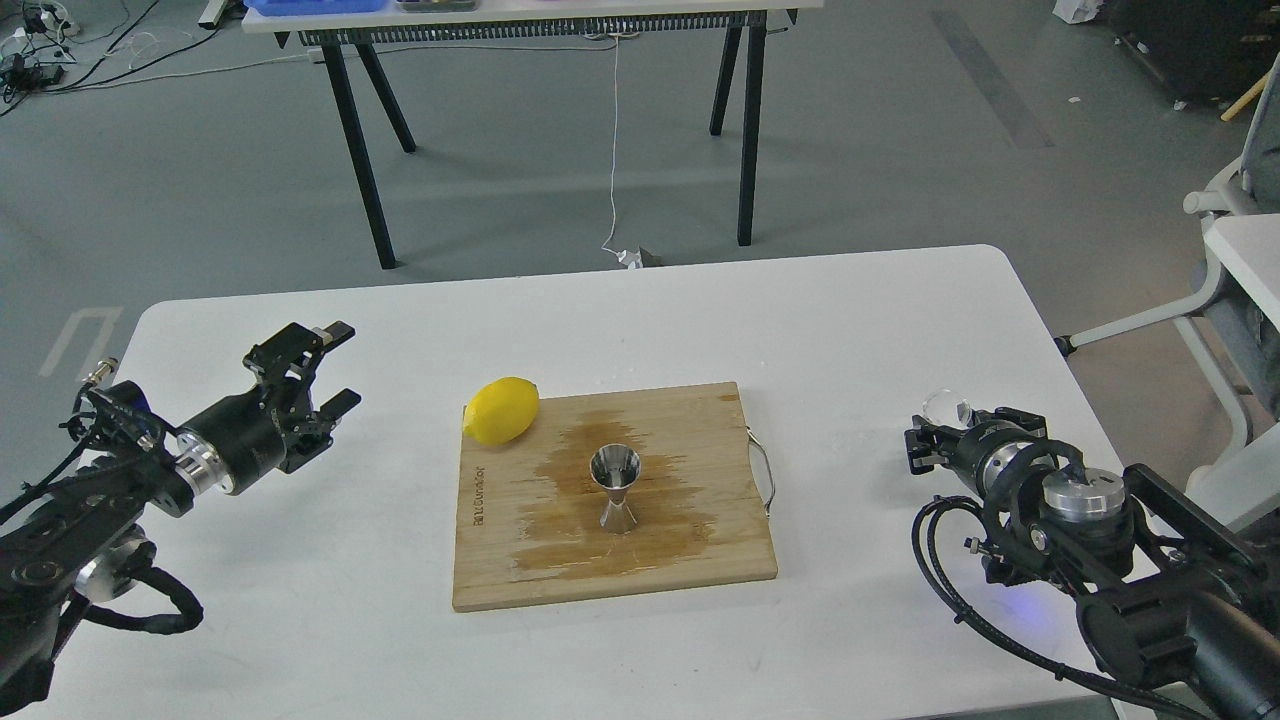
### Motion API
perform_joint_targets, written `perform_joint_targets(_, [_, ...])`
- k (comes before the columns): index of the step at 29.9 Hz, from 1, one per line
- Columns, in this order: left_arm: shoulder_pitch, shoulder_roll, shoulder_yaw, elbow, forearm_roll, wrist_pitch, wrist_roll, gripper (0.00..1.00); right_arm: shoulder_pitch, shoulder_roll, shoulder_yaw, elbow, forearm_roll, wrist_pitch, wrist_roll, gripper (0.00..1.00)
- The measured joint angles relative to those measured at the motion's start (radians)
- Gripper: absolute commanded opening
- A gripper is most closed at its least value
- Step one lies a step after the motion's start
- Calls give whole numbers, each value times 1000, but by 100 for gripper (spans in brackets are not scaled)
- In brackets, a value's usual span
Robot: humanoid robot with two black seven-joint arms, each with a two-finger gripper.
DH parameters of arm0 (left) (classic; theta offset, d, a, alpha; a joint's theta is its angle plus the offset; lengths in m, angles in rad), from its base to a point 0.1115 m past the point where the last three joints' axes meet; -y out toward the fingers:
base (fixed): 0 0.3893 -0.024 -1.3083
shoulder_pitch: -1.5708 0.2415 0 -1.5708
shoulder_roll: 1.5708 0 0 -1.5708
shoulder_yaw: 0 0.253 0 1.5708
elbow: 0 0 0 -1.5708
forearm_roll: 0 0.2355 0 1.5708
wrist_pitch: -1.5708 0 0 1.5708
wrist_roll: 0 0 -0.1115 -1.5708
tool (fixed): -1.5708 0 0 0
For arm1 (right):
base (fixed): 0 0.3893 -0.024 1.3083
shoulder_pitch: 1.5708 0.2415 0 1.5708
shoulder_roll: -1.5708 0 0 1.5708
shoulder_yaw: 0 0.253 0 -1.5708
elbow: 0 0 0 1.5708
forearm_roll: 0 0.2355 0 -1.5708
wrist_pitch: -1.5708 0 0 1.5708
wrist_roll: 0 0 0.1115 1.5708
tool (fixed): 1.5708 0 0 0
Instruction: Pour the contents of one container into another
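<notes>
Clear glass, thin and probably light, slippery and breakable, is seen from the head view as a small glass cup [947,408] at the tip of the right gripper [925,445] near the table's right edge; whether the fingers are closed on it cannot be told. A steel jigger [615,488] stands upright on a wet-stained bamboo cutting board [520,560] beside a lemon [501,410], well apart from the cup. The left gripper [335,365] is held open and empty; the cup is judged best gripped gently around its side wall.
</notes>
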Motion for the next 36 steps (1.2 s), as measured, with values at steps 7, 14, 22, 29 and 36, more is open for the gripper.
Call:
perform_joint_targets(7, [0, 0, 0, 0, 0, 0, 0, 99, 0, -1, 0, 8, -2, 0, 0, 52])
perform_joint_targets(14, [0, 0, 1, 0, 0, 0, 0, 99, 0, -1, 0, 9, -2, 0, 0, 67])
perform_joint_targets(22, [0, 1, 1, 0, 0, 0, 0, 99, 0, -1, -1, 9, -2, 0, 0, 82])
perform_joint_targets(29, [0, 2, 1, 0, 0, 0, 0, 99, 0, -1, -1, 14, -2, 0, 0, 95])
perform_joint_targets(36, [0, 1, 1, 0, 2, 0, 0, 99, 0, -1, 8, 28, -3, 1, 1, 99])
